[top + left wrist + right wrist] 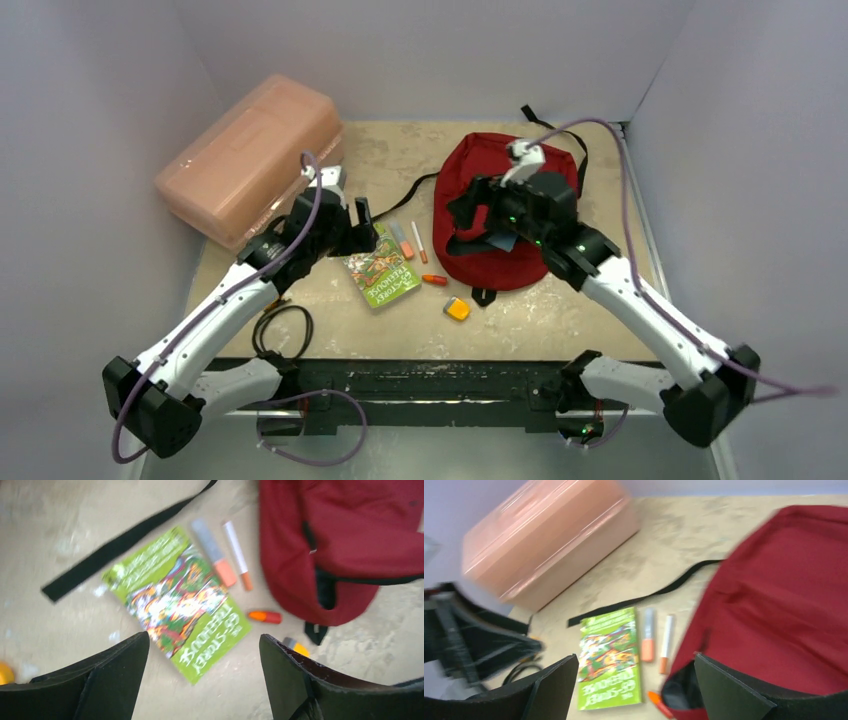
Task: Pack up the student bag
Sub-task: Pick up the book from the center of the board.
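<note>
The student bag point(505, 262) is laid flat on the surface point(560, 320) under the right end effector point(635, 656), which is spread wide, empty. A pink box point(250, 158) is set left of the left end effector point(204, 637), likewise released, with a green book point(381, 277) just beneath and ahead of it.

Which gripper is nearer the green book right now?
Left. The left gripper hangs at the green book's far-left corner; the right gripper is over the student bag, markers lying between.
</note>
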Tool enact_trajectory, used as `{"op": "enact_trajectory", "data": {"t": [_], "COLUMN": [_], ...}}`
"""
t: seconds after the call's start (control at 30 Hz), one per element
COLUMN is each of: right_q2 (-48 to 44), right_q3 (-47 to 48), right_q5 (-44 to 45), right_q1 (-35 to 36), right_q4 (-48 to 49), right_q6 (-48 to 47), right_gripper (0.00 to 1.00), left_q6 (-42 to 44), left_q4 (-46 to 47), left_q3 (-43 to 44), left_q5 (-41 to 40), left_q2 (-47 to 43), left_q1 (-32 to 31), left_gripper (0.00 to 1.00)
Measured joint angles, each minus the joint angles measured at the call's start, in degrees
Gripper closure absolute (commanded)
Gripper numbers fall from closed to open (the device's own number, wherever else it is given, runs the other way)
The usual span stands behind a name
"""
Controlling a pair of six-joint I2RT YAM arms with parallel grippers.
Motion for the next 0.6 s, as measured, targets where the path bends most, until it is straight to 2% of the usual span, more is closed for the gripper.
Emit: {"op": "enact_trajectory", "data": {"t": [0.2, 0.33, 0.47, 0.6], "right_q2": [22.5, 36.3, 43.3, 44.5], "right_q3": [6.6, 8.9, 8.9, 8.9], "right_q5": [-9.0, -14.3, -15.6, -15.7], "right_q1": [10.9, 15.1, 15.3, 14.0], "right_q4": [8.2, 9.9, 9.8, 10.0], "right_q6": [-1.8, -1.9, -1.9, -1.6], "right_gripper": [0.13, 0.2, 0.21, 0.21], "left_q6": [-13.6, -21.6, -25.9, -27.6], "left_q4": [0.7, 4.2, 9.6, 14.8], "left_q3": [-17.4, -24.8, -25.6, -25.8], "left_q5": [3.0, 5.2, 6.6, 7.2], "left_q2": [0.0, 2.1, 6.6, 11.0], "left_q1": [7.0, 9.6, 10.0, 10.1], "left_gripper": [0.19, 0.22, 0.32, 0.37]}}
